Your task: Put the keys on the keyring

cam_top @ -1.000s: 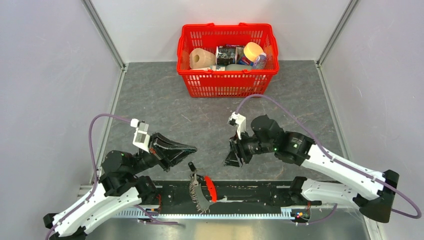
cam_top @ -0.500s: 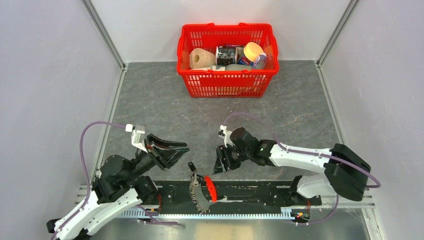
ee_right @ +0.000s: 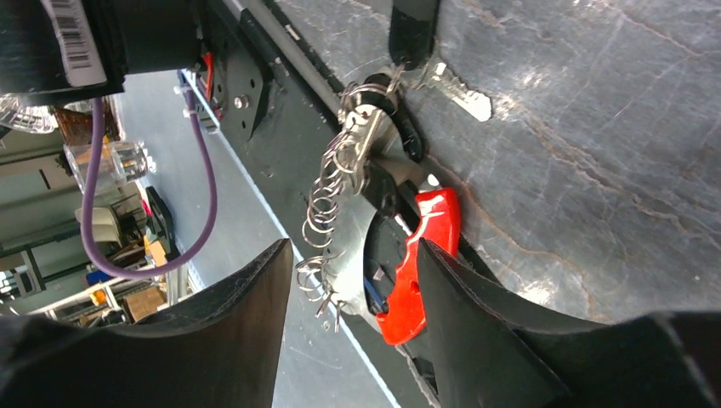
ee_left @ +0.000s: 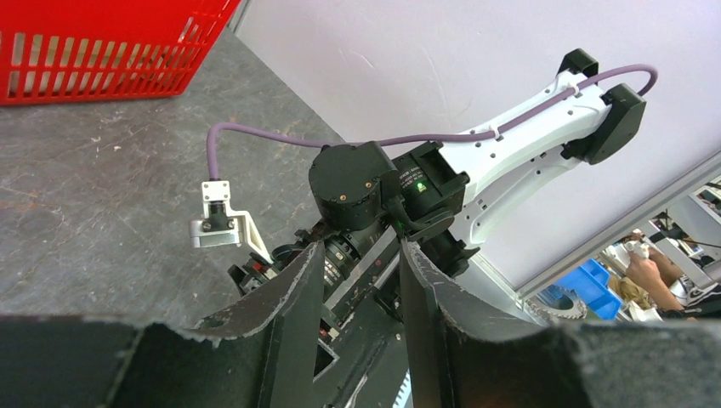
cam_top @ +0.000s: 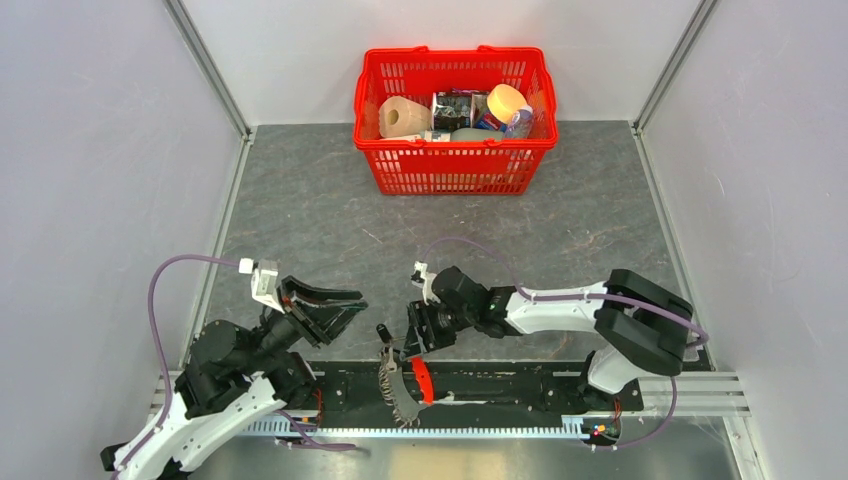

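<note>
The keyring (cam_top: pixel 405 380) lies on the near table edge, half over the black base rail (cam_top: pixel 520 385). Its red strap (ee_right: pixel 417 272) curves beside a cluster of silvery rings (ee_right: pixel 336 212). The key (cam_top: pixel 383 333) has a black head (ee_right: pixel 412 30) and a silvery blade (ee_right: pixel 459 89); its head touches the top ring, and I cannot tell if it is threaded on. My right gripper (cam_top: pixel 405 340) (ee_right: pixel 353 246) hovers just above the keyring, open, holding nothing. My left gripper (cam_top: pixel 352 308) (ee_left: pixel 361 246) stands open and empty to the left of the key, facing the right arm.
A red basket (cam_top: pixel 455 170) (ee_left: pixel 102 51) with a paper roll and several packages stands at the back centre. Grey walls close in both sides. A toothed rail runs along the near edge below the keyring. Purple cables loop over both wrists.
The left gripper has opened and drawn back toward the lower left. The right gripper has swung left and down to just above the keyring, its jaws wider. The keyring and key have not moved.
</note>
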Motion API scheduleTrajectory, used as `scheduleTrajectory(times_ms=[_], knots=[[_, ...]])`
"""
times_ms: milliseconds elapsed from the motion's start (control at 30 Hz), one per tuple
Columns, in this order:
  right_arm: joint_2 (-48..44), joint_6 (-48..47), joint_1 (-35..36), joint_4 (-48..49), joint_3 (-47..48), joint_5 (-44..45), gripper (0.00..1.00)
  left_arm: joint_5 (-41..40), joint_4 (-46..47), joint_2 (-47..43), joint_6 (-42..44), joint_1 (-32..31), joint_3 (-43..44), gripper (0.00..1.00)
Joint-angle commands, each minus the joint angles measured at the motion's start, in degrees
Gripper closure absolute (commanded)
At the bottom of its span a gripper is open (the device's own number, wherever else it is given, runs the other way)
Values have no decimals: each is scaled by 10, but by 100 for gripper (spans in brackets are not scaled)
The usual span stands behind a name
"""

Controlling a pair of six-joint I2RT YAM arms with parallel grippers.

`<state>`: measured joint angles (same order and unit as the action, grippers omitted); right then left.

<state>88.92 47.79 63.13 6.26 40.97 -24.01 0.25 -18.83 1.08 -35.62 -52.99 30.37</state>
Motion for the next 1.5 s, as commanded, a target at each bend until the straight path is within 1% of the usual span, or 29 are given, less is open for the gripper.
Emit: scheduleTrajectory(times_ms=[0, 233, 500, 1033, 1067, 1133, 1300, 1333, 1467], knots=[[27, 23, 5, 46, 21, 15, 37, -15, -24, -5, -15, 0, 16, 55], [69, 24, 9, 59, 48, 7, 39, -15, -25, -6, -10, 0, 19, 55], [109, 32, 12, 85, 61, -16, 49, -17, -26, -5, -10, 0, 14, 55], [141, 53, 32, 118, 67, -30, 56, -18, -28, -6, -13, 0, 10, 55], [151, 56, 36, 120, 71, -30, 57, -18, -28, -24, -13, 0, 11, 55], [157, 58, 38, 124, 72, -27, 59, -19, -30, -24, -13, 0, 12, 55], [163, 59, 39, 123, 75, -21, 73, -21, -33, -26, -12, 0, 11, 55], [163, 59, 39, 121, 75, -20, 77, -21, -34, -26, -11, 0, 11, 55], [155, 50, 39, 111, 76, -14, 99, -22, -36, -28, -11, 0, 10, 55]])
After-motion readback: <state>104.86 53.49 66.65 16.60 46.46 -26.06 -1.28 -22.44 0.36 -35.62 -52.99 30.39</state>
